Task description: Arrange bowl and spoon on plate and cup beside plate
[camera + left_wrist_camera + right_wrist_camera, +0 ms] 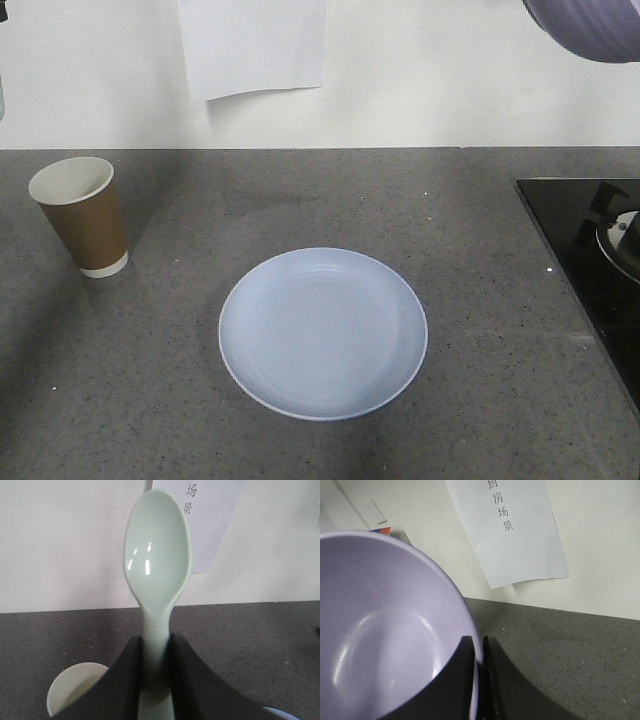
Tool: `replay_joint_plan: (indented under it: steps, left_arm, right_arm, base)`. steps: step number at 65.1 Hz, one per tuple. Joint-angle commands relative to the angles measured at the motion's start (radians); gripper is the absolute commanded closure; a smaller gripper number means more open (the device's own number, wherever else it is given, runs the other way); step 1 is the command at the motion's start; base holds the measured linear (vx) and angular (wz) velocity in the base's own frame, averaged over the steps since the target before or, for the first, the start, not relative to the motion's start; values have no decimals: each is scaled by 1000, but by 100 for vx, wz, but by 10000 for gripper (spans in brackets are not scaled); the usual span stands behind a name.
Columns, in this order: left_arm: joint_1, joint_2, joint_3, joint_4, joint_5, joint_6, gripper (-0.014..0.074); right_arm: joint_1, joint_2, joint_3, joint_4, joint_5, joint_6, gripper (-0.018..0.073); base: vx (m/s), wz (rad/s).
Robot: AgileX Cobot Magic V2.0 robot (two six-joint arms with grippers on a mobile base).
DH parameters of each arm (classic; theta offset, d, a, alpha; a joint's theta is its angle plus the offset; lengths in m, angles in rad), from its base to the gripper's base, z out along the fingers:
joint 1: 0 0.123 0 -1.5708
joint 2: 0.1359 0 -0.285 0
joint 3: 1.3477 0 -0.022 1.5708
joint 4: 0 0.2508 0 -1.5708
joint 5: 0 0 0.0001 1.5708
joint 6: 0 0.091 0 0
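The pale blue plate lies empty on the grey counter, near the middle. At the far left stands the brown paper cup, upright; its white inside shows below my left gripper. The mint-green spoon is held in the air, bowl end outward, with my left gripper shut on its handle. The lavender bowl hangs above the counter, its underside showing at the front view's top right. My right gripper is shut on the bowl's rim, one finger inside and one outside.
A black cooktop with a gas burner's edge fills the right side of the counter. A white paper sheet hangs on the back wall. Bare grey counter surrounds the plate.
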State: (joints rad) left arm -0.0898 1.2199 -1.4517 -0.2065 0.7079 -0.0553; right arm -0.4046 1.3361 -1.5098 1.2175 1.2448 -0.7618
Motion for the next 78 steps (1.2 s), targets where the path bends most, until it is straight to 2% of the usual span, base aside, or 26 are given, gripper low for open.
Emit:
replay_joint_plan:
  steps: [1, 78]
  left_arm:
    - [-2, -23, -27, -16, -67, -2, 602]
    - [-2, -23, -27, -16, -67, -2, 602]
  right_arm:
    - [-5, -26, -30, 79, -13, -10, 564]
    - [-5, -26, -30, 79, -13, -10, 564]
  base:
    - [0, 0]
    - [0, 0]
